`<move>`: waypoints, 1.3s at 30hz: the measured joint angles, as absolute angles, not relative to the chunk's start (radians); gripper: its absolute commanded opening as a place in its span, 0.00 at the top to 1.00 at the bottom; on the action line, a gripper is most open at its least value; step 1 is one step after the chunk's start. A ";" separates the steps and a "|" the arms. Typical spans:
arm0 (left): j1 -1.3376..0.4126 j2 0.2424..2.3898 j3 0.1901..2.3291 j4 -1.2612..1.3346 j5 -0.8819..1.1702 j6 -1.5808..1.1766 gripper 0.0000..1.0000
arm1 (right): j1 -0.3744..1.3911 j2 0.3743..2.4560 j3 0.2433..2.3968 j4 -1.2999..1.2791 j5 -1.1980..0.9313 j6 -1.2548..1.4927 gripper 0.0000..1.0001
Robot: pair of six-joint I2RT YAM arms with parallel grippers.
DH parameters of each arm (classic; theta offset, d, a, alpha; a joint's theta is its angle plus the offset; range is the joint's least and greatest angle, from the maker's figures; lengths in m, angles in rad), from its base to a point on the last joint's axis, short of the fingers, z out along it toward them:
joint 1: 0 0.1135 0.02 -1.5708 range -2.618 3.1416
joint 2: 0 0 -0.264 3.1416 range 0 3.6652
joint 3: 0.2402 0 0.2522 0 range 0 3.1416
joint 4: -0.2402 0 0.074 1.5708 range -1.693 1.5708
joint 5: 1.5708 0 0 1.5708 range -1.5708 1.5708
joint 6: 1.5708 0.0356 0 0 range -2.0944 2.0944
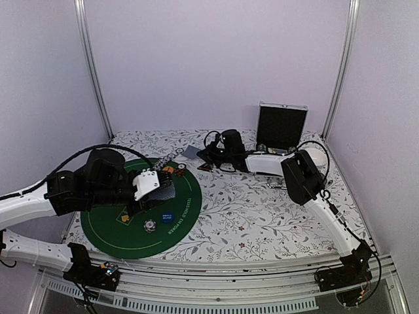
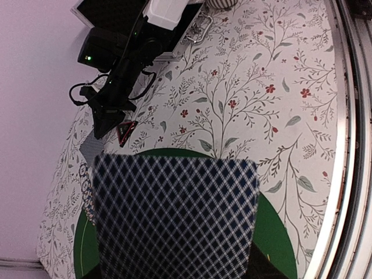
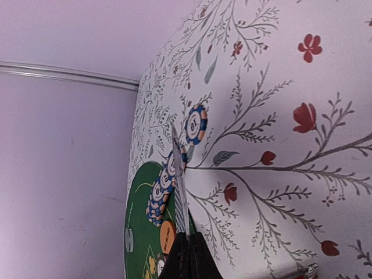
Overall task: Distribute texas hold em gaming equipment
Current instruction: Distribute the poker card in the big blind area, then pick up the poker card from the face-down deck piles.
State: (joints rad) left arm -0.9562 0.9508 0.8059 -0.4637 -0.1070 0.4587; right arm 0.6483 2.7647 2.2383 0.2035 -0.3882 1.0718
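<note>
Presently I am pinching a checked card with left hand, edge-on card with right hand, over floral worktop, lilac walls.

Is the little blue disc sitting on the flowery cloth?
No, the blue disc lies on the round green poker mat, not on the flowered cloth around it.

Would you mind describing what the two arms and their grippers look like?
Both the left arm and right arm have white tubular links, bulky black joint housings and loose black cables. The left gripper has a white body; the right gripper looks black.
</note>
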 measured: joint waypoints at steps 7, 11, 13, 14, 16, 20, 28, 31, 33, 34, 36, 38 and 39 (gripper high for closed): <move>-0.947 0.950 0.804 -0.464 -0.101 0.459 0.52 | 0.646 2.767 2.238 0.176 -0.349 1.116 0.88; -0.943 0.950 0.804 -0.463 -0.098 0.459 0.52 | 0.646 2.767 2.238 0.168 -0.346 1.135 0.63; -0.941 0.951 0.804 -0.463 -0.097 0.459 0.52 | 0.646 2.767 2.238 0.161 -0.344 1.134 0.59; -0.940 0.952 0.804 -0.463 -0.097 0.459 0.52 | 0.646 2.767 2.238 0.158 -0.341 1.134 0.56; -0.938 0.956 0.804 -0.463 -0.094 0.459 0.52 | 0.648 2.765 2.233 0.152 -0.327 1.122 0.49; -0.937 0.963 0.804 -0.463 -0.092 0.459 0.52 | 0.656 2.732 2.215 0.114 -0.287 1.052 0.37; -0.935 0.970 0.804 -0.463 -0.089 0.459 0.52 | 0.669 2.465 1.954 0.105 -0.257 0.880 0.23; -0.934 0.971 0.804 -0.463 -0.088 0.459 0.52 | 0.675 2.329 1.853 0.114 -0.287 0.758 0.23; -0.934 0.971 0.804 -0.464 -0.087 0.459 0.52 | 0.679 2.238 1.797 0.119 -0.343 0.663 0.23; -0.934 0.972 0.804 -0.463 -0.087 0.459 0.52 | 0.682 2.185 1.766 0.122 -0.380 0.614 0.23; -0.934 0.975 0.804 -0.463 -0.086 0.459 0.52 | 0.689 2.079 1.694 0.133 -0.456 0.521 0.23; -0.933 0.981 0.804 -0.463 -0.086 0.459 0.52 | 0.699 1.987 1.622 0.144 -0.532 0.451 0.23; -0.933 0.983 0.804 -0.463 -0.086 0.459 0.52 | 0.707 1.943 1.583 0.153 -0.580 0.418 0.23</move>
State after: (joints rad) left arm -0.9325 0.9833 0.8043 -0.4633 -0.0856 0.4591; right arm 0.7074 1.9430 1.5833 0.1528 -0.5804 0.4175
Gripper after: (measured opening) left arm 0.481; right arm 0.766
